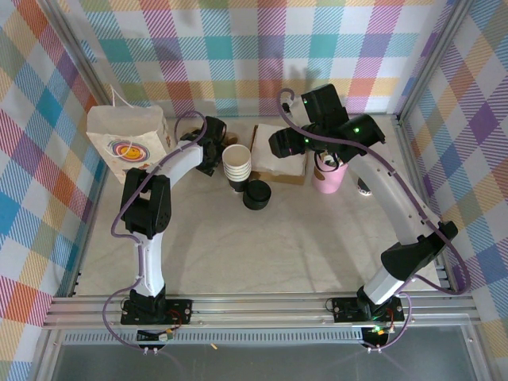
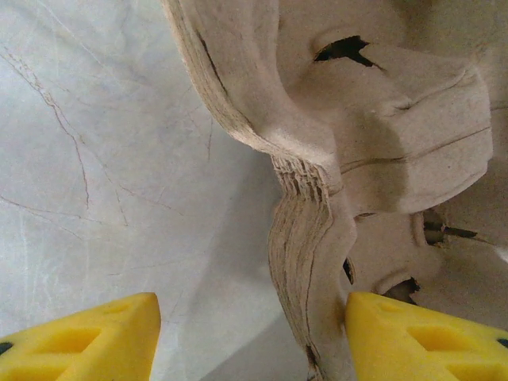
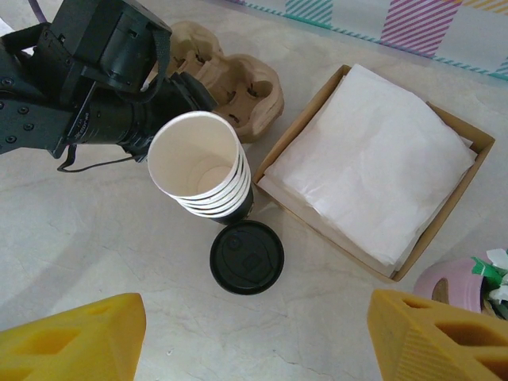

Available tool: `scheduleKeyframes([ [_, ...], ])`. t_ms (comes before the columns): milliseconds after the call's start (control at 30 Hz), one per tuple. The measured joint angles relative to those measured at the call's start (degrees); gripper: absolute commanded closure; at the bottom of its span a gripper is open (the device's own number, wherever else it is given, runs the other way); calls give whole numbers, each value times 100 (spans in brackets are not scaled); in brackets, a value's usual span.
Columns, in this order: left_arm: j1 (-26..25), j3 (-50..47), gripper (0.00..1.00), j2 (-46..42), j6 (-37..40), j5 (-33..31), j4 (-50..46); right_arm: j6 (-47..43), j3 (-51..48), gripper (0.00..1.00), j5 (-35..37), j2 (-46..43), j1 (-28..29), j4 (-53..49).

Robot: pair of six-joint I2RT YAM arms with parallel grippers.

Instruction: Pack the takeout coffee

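A short stack of round black lids stands on the table just in front of the stack of lidless cups point(image 3: 198, 167). My right gripper point(image 3: 258, 317) hovers open above it, with nothing between its yellow fingers, and sits over the napkin box point(image 1: 279, 155) in the top view. My left gripper point(image 2: 252, 317) is open at the stack of brown pulp cup carriers point(image 2: 373, 135). The stack's layered edge lies between its fingers, the right finger point(image 2: 421, 341) against it and the left finger apart. The white paper bag point(image 1: 127, 139) stands at the back left.
A cardboard box of white napkins point(image 3: 373, 159) lies right of the cups. A pink cup of green-and-white sticks point(image 1: 329, 176) stands further right. The left arm's black wrist point(image 3: 95, 87) reaches over the carriers point(image 3: 234, 75). Bare table lies in front of the black lids.
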Motion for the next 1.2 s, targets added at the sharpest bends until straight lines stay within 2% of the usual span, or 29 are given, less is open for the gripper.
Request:
scheduleKeyframes([
  [533,13,439,35,39,190,129,24,0,85,27,-22,87,0,2],
  [900,50,682,35,649,162,254,-2,-2,118,27,-20,120,0,0],
  [1200,146,782,48,723,170,234,-50,-2,118,26,-44,149,0,0],
])
